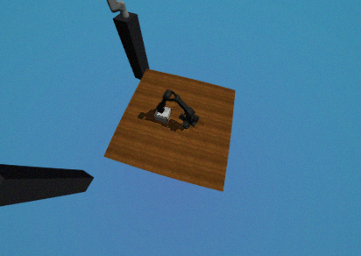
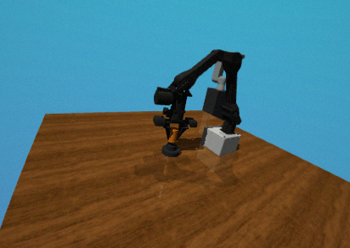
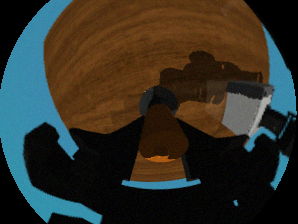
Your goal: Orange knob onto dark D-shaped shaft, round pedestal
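Note:
The orange knob is upright between the fingers of my gripper, which is shut on it and points down. The dark round pedestal stands on the table right below the knob. In the exterior view a short dark part shows between the orange and the pedestal's base; I cannot tell shaft from fingertips there. The knob's underside, its hole and the shaft's flat side are hidden. In the top view the knob is too small to make out.
The wooden table carries the arm's white base box, a short way from the pedestal. Dark posts stand outside the table's edges. The arm's shadow lies on the wood.

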### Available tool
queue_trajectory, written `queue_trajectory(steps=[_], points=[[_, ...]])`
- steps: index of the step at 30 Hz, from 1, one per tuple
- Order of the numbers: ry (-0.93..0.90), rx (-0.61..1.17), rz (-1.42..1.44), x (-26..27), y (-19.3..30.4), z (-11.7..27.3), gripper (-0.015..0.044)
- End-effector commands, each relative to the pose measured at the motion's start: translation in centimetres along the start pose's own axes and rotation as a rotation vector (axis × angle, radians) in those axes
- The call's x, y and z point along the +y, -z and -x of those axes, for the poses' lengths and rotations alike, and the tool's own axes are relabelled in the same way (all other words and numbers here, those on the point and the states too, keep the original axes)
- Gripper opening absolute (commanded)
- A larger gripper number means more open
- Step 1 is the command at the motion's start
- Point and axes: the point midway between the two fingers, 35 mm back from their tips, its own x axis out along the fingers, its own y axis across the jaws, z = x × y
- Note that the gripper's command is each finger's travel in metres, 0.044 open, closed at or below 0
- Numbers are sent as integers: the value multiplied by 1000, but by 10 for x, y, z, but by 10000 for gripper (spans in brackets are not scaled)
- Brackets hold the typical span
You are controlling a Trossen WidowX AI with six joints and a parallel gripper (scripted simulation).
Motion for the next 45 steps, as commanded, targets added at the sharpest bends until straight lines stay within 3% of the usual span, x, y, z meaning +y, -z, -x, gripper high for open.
queue_trajectory(steps=[1, 28, 35, 45], points=[[0, -3, -4, -1, 0, -1, 0], [0, -3, -4, 0, -1, 3, 0], [0, -2, -203, 1, 0, 3, 0], [0, -2, -214, 0, 0, 0, 0]])
